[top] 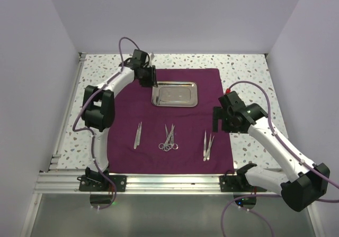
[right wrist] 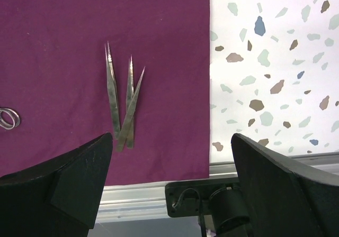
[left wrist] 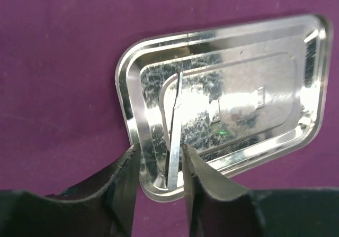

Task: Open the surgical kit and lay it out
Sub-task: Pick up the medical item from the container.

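The dark purple cloth (top: 185, 126) lies spread flat on the table. The shiny steel tray (top: 175, 105) sits at its far middle. My left gripper (top: 153, 86) hangs over the tray's left end (left wrist: 124, 89). Its jaws (left wrist: 159, 163) stand narrowly apart above the near end of a slim scalpel handle in the tray, with a gap on the left side. Ring-handled scissors (top: 168, 139) lie at the front middle, tweezers (top: 137, 135) to their left and more tweezers (top: 207, 144) to their right. My right gripper (top: 216, 123) is wide open and empty (right wrist: 172, 142) above the cloth's front right corner, near those tweezers (right wrist: 121, 105).
A speckled tabletop (top: 249, 73) surrounds the cloth, inside white walls. An aluminium rail (top: 159, 183) runs along the front edge, with black arm mounts (right wrist: 212, 200) on it. A scissor ring (right wrist: 8, 118) shows at the left edge of the right wrist view.
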